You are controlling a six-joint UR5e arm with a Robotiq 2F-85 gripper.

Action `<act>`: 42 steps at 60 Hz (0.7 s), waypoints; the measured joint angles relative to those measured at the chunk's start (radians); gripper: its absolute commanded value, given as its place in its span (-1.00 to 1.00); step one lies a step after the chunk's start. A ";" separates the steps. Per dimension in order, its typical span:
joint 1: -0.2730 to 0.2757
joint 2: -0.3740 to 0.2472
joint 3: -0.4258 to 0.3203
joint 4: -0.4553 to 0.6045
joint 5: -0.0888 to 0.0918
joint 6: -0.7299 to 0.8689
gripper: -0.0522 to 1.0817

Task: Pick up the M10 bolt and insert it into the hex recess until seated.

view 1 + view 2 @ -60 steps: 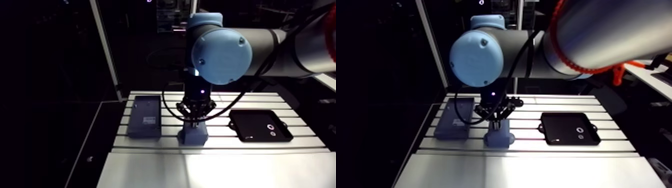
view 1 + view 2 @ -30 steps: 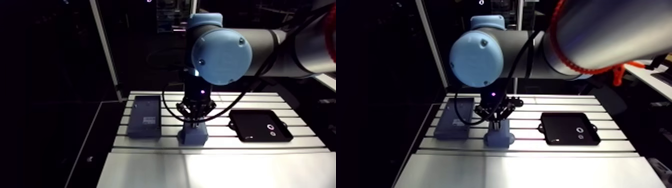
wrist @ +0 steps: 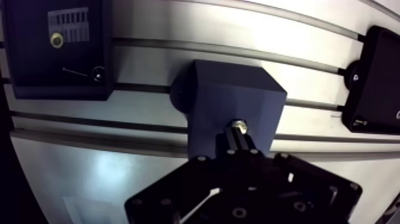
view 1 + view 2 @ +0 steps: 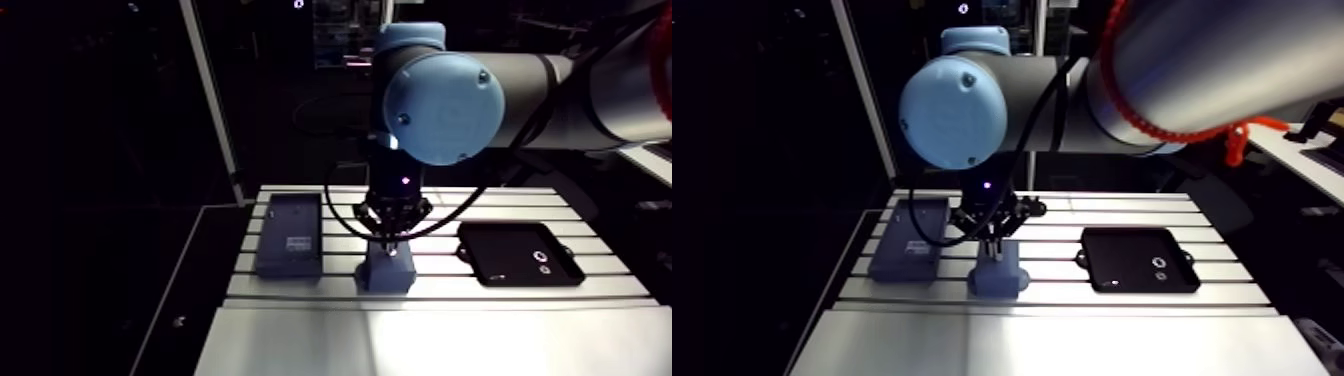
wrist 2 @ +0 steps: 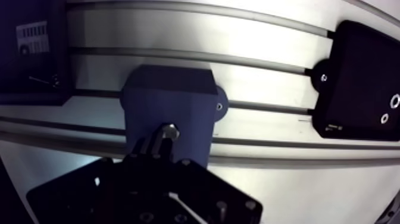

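Pincer (image 3: 238, 137) is shut just above the M10 bolt (image 3: 239, 125) in blue block (image 3: 229, 98).

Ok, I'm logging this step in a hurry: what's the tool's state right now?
Tool: closed and empty, just above the bolt in the blue block.

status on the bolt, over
Gripper shut just above M10 bolt. Bolt in blue block, recess hidden, seating unconfirmed. Black tray and dark box stand apart to either side.
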 measured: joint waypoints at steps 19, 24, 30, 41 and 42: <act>0.000 -0.030 -0.031 0.094 0.000 -0.002 -0.90; -0.001 -0.049 -0.053 0.145 0.000 -0.001 -0.90; -0.003 -0.073 -0.085 0.213 0.000 0.003 -0.90; -0.007 -0.108 -0.146 0.319 -0.001 0.009 -0.90; -0.007 -0.111 -0.151 0.328 -0.001 0.009 -0.90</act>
